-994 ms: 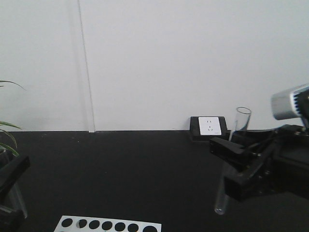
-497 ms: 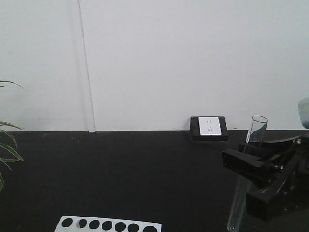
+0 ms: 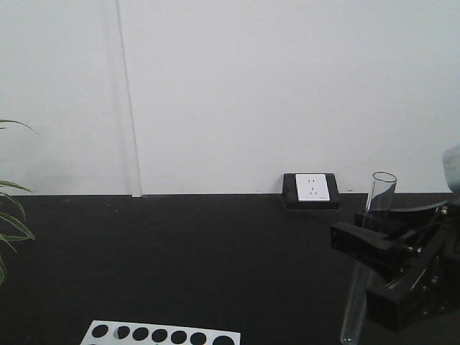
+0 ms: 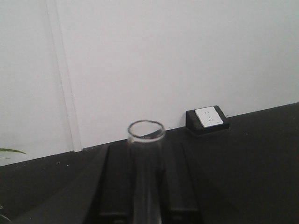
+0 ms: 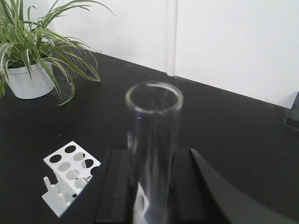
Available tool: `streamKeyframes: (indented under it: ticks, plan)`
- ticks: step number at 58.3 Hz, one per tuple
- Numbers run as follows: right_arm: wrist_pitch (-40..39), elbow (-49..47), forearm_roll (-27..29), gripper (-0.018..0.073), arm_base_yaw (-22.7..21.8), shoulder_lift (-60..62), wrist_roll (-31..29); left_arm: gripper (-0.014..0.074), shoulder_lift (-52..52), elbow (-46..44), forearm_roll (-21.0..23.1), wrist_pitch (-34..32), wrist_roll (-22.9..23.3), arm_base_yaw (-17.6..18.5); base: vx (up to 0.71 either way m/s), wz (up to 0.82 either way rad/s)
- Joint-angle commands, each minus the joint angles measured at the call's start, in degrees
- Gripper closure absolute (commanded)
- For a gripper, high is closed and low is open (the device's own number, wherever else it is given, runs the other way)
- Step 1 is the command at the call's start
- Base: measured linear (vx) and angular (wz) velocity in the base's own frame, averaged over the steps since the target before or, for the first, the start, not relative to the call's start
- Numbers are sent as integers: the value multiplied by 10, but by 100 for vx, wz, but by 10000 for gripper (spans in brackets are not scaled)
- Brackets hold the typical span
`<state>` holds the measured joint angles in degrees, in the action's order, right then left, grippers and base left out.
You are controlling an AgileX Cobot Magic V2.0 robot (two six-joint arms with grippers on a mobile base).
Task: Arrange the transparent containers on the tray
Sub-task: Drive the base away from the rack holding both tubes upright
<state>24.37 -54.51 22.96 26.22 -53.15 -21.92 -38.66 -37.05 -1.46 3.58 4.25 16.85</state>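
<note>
Right end effector (image 3: 356,272) was clamped on a clear test tube (image 3: 379,192), which stood near upright with a slight lean, rim up, over the black desk (image 3: 180,251) at the right of the front view; contact between tube base and desk couldn't be told. Left end effector (image 4: 147,198) gripped a second test tube (image 4: 146,149) upright between its dark fingers (image 4: 114,186), with the wall outlet (image 4: 210,116) behind at right. White holed rack (image 5: 70,163) sat on the desk, left of the right arm's tube, and the potted plant (image 5: 32,46) was farther back-left.
</note>
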Motion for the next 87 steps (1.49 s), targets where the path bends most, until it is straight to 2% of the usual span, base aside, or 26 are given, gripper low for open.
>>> streamKeyframes:
  ticks: [1, 53, 87]
  plan:
    - [-44, -21, 8, 487, -4, 5, -6, 457, 1, -20, 5, -47, 5, 3, 0, 0]
    - [-44, -21, 8, 487, -4, 5, -6, 457, 1, -20, 5, -47, 5, 3, -1, 0]
    - [-44, -21, 8, 487, -4, 5, -6, 457, 1, -20, 5, -47, 5, 3, -18, 0]
